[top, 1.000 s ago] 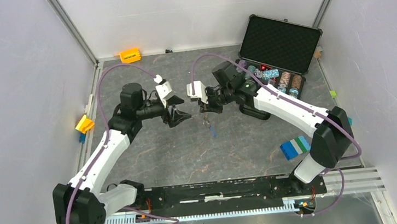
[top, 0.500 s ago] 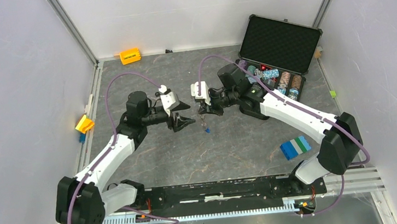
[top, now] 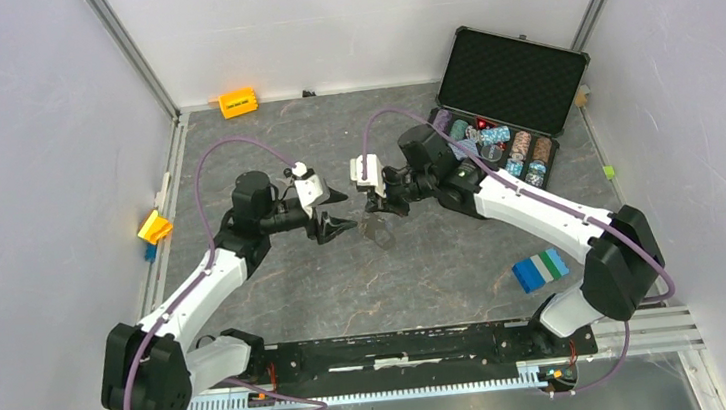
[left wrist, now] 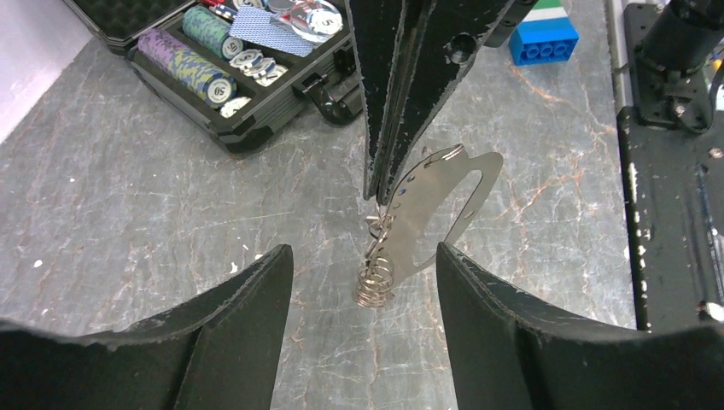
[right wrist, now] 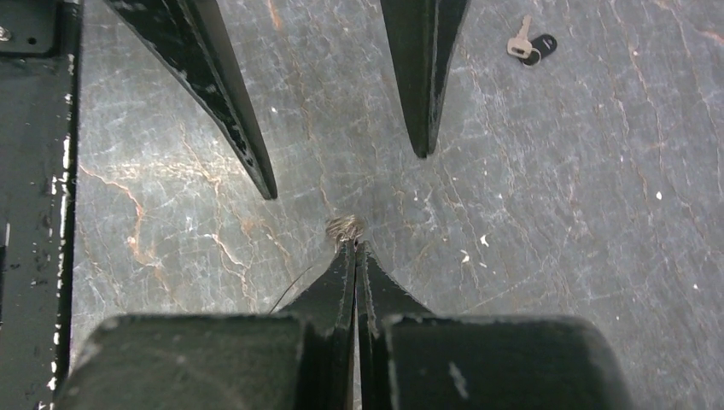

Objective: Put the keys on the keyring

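My right gripper (top: 377,210) is shut on the top edge of the keyring (left wrist: 444,192), a flat grey oval plate that hangs above the table. A small wire coil ring (left wrist: 376,286) dangles from the plate's lower end. The plate also shows in the top view (top: 378,229). In the right wrist view the shut fingertips (right wrist: 354,249) hide all but the coil (right wrist: 343,226). My left gripper (top: 344,210) is open and empty; its jaws stand just left of the coil (left wrist: 363,256), apart from it. A black-headed key (right wrist: 531,47) lies on the table. The blue key is not visible.
An open black case (top: 512,75) with poker chips (top: 519,145) stands at the back right, close behind the right arm. A blue, green and white brick (top: 540,269) lies front right. An orange block (top: 238,102) sits by the back wall, a yellow block (top: 153,226) at the left edge.
My left arm has barely moved and its jaws now stand a little less wide. The piece under my right gripper has turned its flat face up; its blue tip no longer shows.
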Motion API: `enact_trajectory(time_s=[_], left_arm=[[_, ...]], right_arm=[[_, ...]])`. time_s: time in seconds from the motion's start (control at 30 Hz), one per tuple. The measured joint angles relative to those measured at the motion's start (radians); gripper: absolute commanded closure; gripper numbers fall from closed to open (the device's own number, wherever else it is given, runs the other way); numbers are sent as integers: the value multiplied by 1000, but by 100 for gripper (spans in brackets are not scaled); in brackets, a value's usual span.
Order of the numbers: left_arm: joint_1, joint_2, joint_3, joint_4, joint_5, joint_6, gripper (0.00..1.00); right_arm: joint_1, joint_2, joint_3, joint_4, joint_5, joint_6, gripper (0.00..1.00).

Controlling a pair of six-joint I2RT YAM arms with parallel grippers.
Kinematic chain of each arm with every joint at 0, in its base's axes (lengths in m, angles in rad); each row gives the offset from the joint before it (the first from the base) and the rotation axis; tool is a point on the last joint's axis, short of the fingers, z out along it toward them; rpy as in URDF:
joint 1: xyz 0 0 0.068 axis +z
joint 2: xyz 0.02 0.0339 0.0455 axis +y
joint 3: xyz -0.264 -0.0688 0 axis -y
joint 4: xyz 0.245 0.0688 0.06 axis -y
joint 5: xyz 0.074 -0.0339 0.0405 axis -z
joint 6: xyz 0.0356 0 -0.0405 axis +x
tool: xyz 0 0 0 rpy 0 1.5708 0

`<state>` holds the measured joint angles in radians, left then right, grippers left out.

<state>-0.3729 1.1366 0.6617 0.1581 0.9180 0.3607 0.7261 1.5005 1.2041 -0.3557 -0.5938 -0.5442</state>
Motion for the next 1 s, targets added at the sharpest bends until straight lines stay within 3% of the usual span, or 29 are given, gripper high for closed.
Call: enact_trajectory(time_s=[0.33,0.6,0.83,1.0], left_arm=[[0,-54,-24,-58,-34,103,26],[0,-64,-39,-83,-53,134,25],[0,-71,-46,-101,-56,145,23],[-1,-82,-48,-119,-65,161,22]], right_arm=[[-14,-30,-162,26,104,-11,100],[-123,-81,-351,19,131,-30,98],[-191,-88,-444,3,135,-50,84],[-192,-68,-455,-16,134,-63,63]])
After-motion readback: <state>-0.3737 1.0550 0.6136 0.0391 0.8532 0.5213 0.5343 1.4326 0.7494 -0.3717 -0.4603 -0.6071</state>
